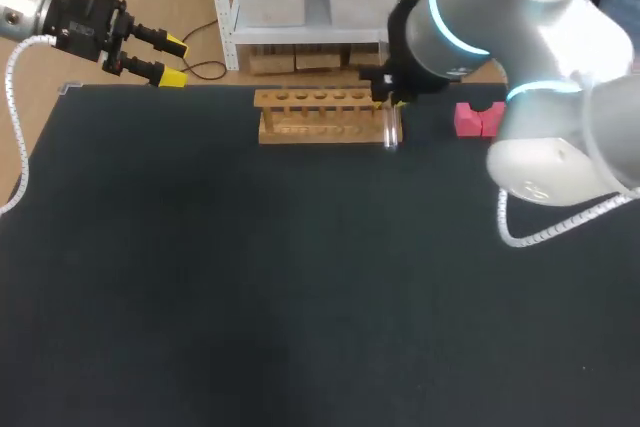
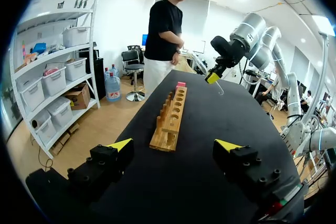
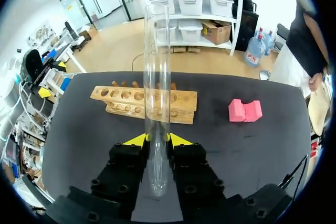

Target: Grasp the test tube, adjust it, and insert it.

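A clear glass test tube [image 3: 157,93] stands between the yellow fingertips of my right gripper [image 3: 157,140], which is shut on it. In the head view the test tube [image 1: 391,129] hangs upright at the right end of the wooden rack [image 1: 318,115], under my right gripper [image 1: 388,99]. The rack [image 3: 144,103] lies ahead of the right gripper, its row of holes showing. My left gripper [image 1: 172,60] is open and holds nothing, above the table's far left corner. In the left wrist view the rack [image 2: 170,119] lies ahead of the left gripper [image 2: 176,145], and the test tube [image 2: 219,87] hangs beyond it.
A pink block [image 1: 477,118] sits on the black table [image 1: 300,287] to the right of the rack, partly behind my right arm. The pink block [image 3: 244,110] shows beside the rack in the right wrist view.
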Motion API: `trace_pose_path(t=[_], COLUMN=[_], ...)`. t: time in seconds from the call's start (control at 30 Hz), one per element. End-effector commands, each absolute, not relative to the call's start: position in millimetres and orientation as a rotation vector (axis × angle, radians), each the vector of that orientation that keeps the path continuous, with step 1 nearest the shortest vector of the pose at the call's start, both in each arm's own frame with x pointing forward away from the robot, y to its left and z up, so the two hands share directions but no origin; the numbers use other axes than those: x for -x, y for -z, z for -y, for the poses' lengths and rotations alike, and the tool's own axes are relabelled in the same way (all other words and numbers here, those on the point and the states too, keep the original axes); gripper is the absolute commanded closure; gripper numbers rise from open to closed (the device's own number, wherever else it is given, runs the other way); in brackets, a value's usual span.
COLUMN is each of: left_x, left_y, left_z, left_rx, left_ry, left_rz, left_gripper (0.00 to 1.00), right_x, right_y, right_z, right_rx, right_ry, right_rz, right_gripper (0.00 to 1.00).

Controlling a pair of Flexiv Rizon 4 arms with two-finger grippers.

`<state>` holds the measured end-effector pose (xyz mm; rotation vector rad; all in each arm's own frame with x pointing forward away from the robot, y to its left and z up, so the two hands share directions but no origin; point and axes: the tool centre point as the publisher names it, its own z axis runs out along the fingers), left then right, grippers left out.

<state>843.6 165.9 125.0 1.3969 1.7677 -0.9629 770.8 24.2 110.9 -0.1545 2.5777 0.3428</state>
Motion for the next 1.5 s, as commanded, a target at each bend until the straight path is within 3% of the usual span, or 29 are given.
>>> trace_pose_path(t=[0.03, 0.87, 1.5], left_x=[-843.2, -843.2, -843.2], left_y=[-124.2, -124.2, -124.2], left_z=[-166.2, -166.2, -166.2], left_rx=[-1.398, -1.398, -1.398], left_ry=[0.961, 0.961, 0.961], left_rz=[-1.765, -1.765, -1.765], left_gripper=[0.00, 0.00, 0.00], right_x=[-767.7, -790.8, -819.3], right_y=[-110.8, -114.7, -134.6], right_z=[-22.5, -35.9, -44.8], right_rx=[0.152, 0.130, -0.145], right_ry=[-0.343, -0.229, -0.048], right_rz=[-2.570, -2.410, -2.064], right_gripper=[1.00, 1.00, 1.00])
